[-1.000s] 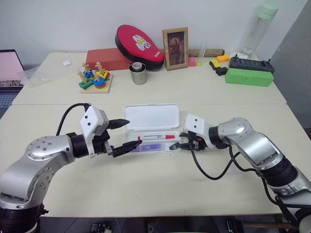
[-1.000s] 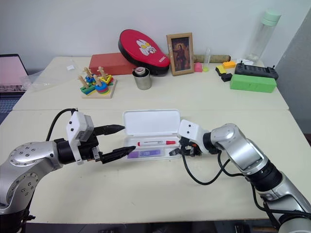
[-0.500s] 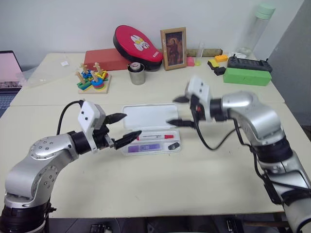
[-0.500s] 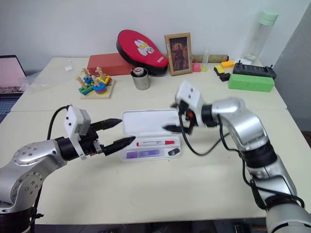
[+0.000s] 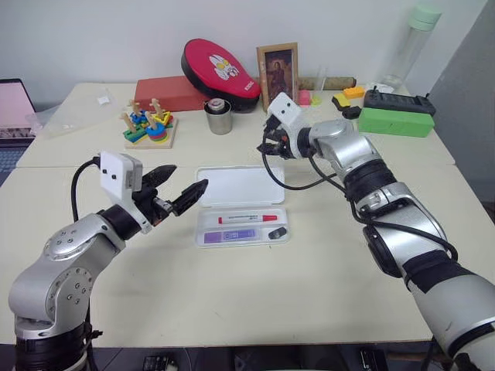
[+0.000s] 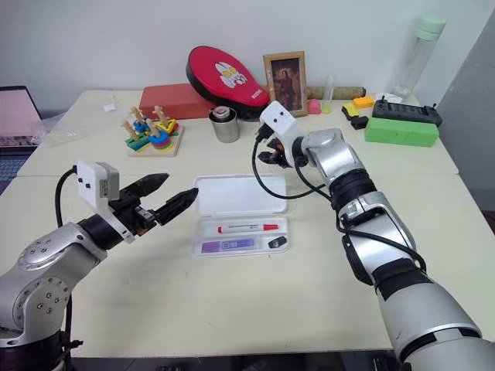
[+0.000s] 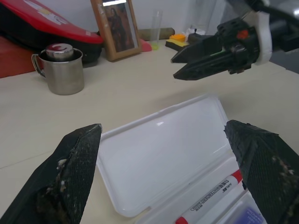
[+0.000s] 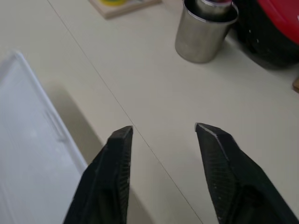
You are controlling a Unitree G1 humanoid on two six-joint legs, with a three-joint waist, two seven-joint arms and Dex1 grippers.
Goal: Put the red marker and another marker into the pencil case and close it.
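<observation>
The pencil case lies open in mid-table, its white lid [image 5: 240, 185] flat behind the tray [image 5: 207, 239]. In the tray lie the red marker [image 5: 247, 219], the purple highlighter [image 5: 238, 233] and a small black piece [image 5: 280, 231]. My left gripper [image 5: 188, 179] hovers open just left of the lid, pointing at it, with nothing in it. Just past the lid's far right corner, my right gripper [image 5: 267, 147] hangs above the table. Its fingers [image 8: 119, 168] stand a little apart and hold nothing.
Behind the case stand a steel cup [image 5: 220, 117], a photo frame [image 5: 278, 75], a red box [image 5: 174, 93] and a red oval pouch [image 5: 220, 69]. A wooden stacking toy [image 5: 149, 126] sits far left, a green box [image 5: 396, 121] far right.
My right gripper lifted from the tray's right end, where the small black piece now lies, and swung past the lid's far edge; its fingers narrowed. My left gripper drew back slightly to the left.
</observation>
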